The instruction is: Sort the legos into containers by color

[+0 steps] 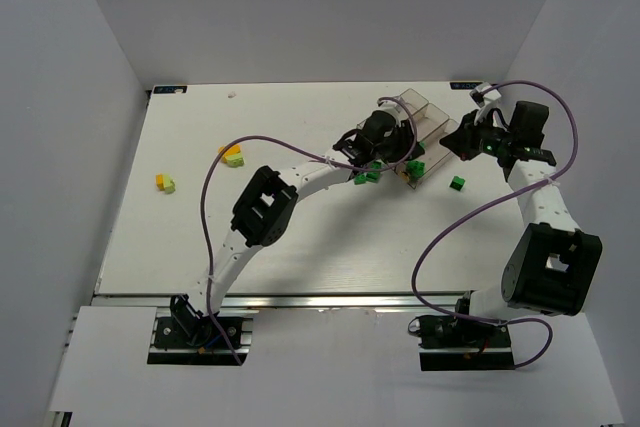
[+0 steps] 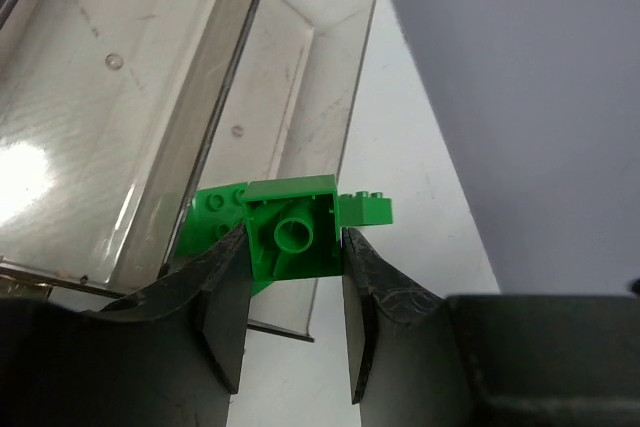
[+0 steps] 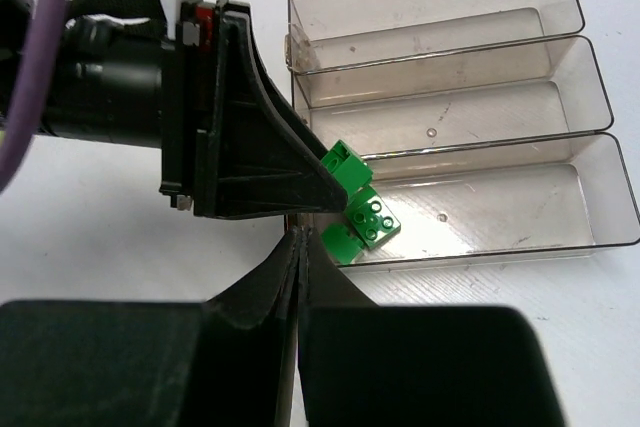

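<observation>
left gripper fingers pinch a green brick by its sides, right above the near end wall of the containers. let go here, it could clip that rim and tumble onto the table. right gripper hangs nearby, fingers pressed together, empty.

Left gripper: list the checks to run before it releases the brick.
1. The brick is clamped between the left gripper fingers: ok.
2. The bin under it holds green bricks of the same colour: ok.
3. The brick is fully inside that bin's rim: cannot tell.
4. The right gripper is shut and empty: ok.
5. The right gripper is clear of the drop spot: cannot tell, as its tips sit close to the bin's end.
</observation>
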{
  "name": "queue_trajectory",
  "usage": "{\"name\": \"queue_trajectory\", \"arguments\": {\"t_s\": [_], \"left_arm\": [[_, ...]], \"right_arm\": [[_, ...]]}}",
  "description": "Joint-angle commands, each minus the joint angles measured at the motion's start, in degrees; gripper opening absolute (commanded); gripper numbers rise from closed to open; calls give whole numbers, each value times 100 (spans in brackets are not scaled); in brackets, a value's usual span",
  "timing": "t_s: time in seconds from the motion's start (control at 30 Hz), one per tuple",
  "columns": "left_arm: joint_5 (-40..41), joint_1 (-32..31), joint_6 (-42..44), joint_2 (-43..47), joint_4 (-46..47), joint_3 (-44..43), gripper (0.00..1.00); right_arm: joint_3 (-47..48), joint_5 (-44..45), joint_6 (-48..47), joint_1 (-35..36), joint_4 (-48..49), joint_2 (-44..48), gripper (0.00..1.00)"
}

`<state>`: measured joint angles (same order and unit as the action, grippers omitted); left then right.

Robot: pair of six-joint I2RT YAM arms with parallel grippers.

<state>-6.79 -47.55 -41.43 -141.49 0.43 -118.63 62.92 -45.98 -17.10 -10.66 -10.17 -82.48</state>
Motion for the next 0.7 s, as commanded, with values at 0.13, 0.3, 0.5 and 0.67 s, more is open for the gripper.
{"name": "queue_trajectory", "arguments": {"t_s": [0.13,0.3,0.5,0.67], "left_arm": [[204,-79,-41,87,-262,-205,37],[239,-123,-41,87,-315,-205,43],[301,-149,-41,104,-403,-205,59],[345,-167,-23,165,-403,-213,67]], "right_arm": [[89,-192,49,-77,121,30,0],[54,-175,23,-68,112,30,0],[-25,-166,-74,-68,60,48,0],[-42,-157,-153,-68,16,56,0]]}}
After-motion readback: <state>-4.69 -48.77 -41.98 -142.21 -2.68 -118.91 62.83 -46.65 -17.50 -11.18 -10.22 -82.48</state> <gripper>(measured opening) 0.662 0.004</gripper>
